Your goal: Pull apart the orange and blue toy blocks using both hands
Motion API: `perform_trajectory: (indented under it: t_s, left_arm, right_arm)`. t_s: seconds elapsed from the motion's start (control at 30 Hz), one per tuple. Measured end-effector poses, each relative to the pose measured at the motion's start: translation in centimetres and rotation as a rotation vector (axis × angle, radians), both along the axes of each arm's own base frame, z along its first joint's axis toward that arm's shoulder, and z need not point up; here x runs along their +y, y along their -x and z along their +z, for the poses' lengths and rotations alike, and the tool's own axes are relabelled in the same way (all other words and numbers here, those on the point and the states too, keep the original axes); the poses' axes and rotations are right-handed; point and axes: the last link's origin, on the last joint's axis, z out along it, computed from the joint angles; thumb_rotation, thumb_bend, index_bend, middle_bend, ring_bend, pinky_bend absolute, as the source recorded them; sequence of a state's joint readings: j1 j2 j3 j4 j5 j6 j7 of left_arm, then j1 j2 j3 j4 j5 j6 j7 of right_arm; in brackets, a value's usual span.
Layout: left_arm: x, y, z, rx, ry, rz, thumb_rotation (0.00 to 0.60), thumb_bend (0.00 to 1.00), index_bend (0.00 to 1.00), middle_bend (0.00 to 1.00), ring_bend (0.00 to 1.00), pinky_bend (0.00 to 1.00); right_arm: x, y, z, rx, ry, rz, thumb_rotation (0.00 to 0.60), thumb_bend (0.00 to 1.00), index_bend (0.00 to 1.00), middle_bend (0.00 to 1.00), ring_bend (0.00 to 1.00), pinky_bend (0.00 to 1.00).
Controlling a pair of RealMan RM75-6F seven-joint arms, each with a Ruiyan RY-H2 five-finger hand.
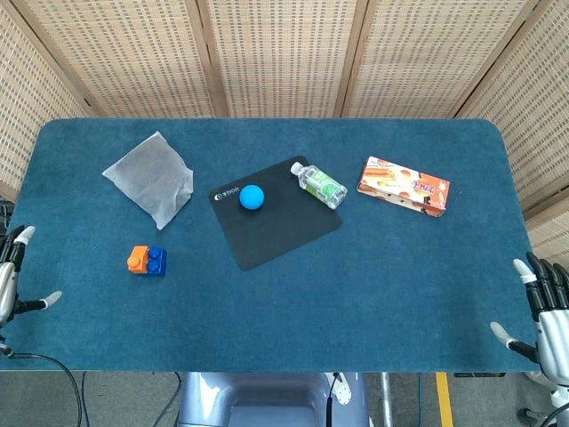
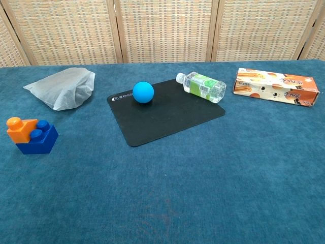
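Note:
An orange block sits joined on top of a blue block, resting on the blue table cloth toward the left. My left hand hangs at the table's left edge with fingers spread, holding nothing, well left of the blocks. At the right front edge my right hand is likewise spread and empty, far from the blocks. Neither hand shows in the chest view.
A crumpled white bag lies behind the blocks. A black mat at centre carries a blue ball; a plastic bottle lies at its corner. An orange box sits right.

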State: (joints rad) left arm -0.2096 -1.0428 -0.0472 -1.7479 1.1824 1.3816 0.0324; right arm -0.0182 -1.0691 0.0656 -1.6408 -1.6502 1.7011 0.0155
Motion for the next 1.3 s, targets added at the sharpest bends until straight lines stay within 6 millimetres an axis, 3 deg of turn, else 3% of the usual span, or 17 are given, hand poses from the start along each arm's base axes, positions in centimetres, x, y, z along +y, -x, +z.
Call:
perform_trajectory:
  t_s: [0.2,0.3,0.57,0.8,1.3]
  left_arm:
    - [-0.3,0.0,0.0,0.022,0.009,0.011,0.6,0.0,0.0,0.0,0.0,0.0]
    - [0.5,-0.1,-0.5,0.018,0.033,-0.005,0.6,0.0,0.0,0.0,0.0,0.0]
    - [5.9,-0.2,-4.0,0.005,0.215,-0.025,0.6,0.0,0.01,0.01,0.0,0.0]
    - [10.7,-1.1,-7.6,-0.011,0.34,-0.037,0.6,0.03,0.11,0.14,0.0,0.0]
    - [11.6,-2.4,-9.4,-0.043,0.417,-0.046,0.6,0.09,0.17,0.18,0.0,0.0]
  right_arm:
    - [0.1,-0.1,-0.1,0.001,-0.003,0.002,0.6,0.0,0.0,0.0,0.0,0.0]
    - [0.0,-0.1,-0.1,0.0,-0.005,0.003,0.6,0.0,0.0,0.0,0.0,0.0]
    - [-0.2,-0.1,-0.2,0.0,-0.007,-0.003,0.6,0.0,0.0,0.0,0.0,0.0]
    - [-0.5,0.2,-0.3,0.007,-0.013,-0.023,0.6,0.0,0.0,0.0,0.0,0.0]
    - [-0.5,0.4,-0.1,-0.001,-0.009,-0.029,0.6,0.0,0.0,0.0,0.0,0.0]
